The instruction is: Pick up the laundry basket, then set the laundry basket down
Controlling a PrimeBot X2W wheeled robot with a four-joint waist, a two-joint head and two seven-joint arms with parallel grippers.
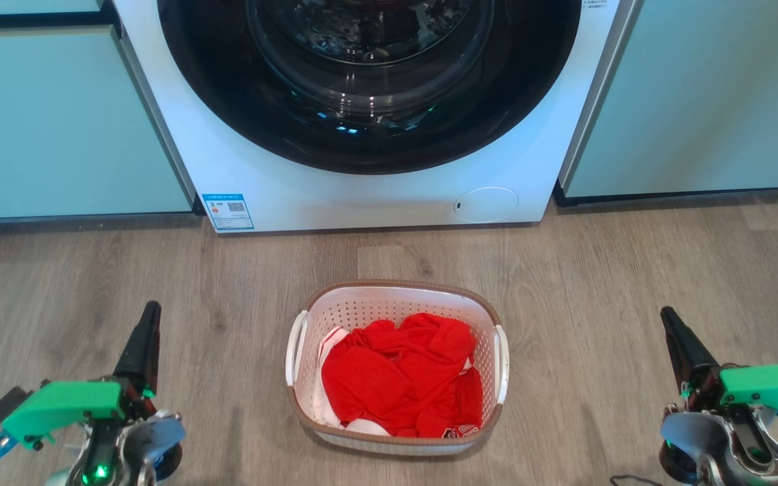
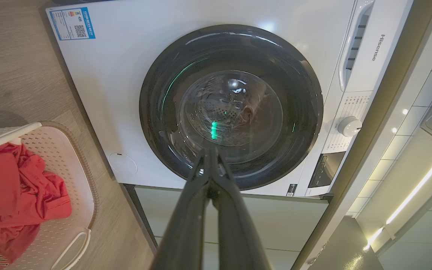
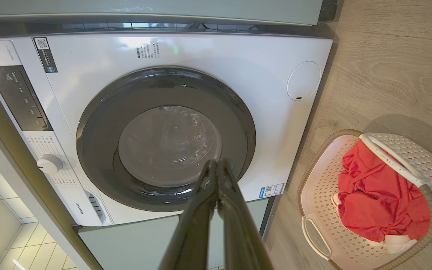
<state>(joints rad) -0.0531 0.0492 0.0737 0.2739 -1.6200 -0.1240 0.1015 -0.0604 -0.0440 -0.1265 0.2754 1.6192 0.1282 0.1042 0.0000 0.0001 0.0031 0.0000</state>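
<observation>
The laundry basket (image 1: 375, 304), white and perforated with a brown rim and two white side handles, stands on the wood floor in front of me. Red clothing (image 1: 399, 378) fills it. My left gripper (image 1: 148, 320) is shut at the lower left, well to the basket's left and not touching it. My right gripper (image 1: 671, 324) is shut at the lower right, equally far off. In the left wrist view the left gripper (image 2: 210, 153) is shut and empty, the basket (image 2: 84, 187) at the left edge. In the right wrist view the right gripper (image 3: 216, 165) is shut, the basket (image 3: 313, 195) at the lower right.
A white front-loading washing machine (image 1: 281, 175) with a dark round door stands straight behind the basket. Pale green cabinets (image 1: 58, 128) flank it on both sides. Wood floor (image 1: 598, 270) lies open around the basket.
</observation>
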